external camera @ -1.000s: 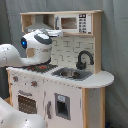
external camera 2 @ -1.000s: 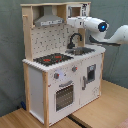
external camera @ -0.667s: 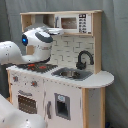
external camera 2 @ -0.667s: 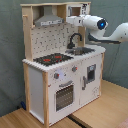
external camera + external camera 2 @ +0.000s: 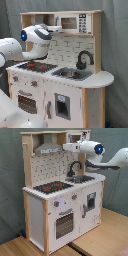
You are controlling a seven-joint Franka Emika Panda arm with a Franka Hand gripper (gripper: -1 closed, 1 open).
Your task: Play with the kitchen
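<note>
Kitchen: white and pale-wood toy kitchen, seen in both exterior views, standing on a wooden floor.
Worktop: black-red hob, sink and black tap side by side, before a dotted backboard.
Above: grey hood and a microwave panel.
Arm: white robot arm reaching up to the top shelf.
Gripper: near the hood; whether it is released or clenched, I cannot tell.
</note>
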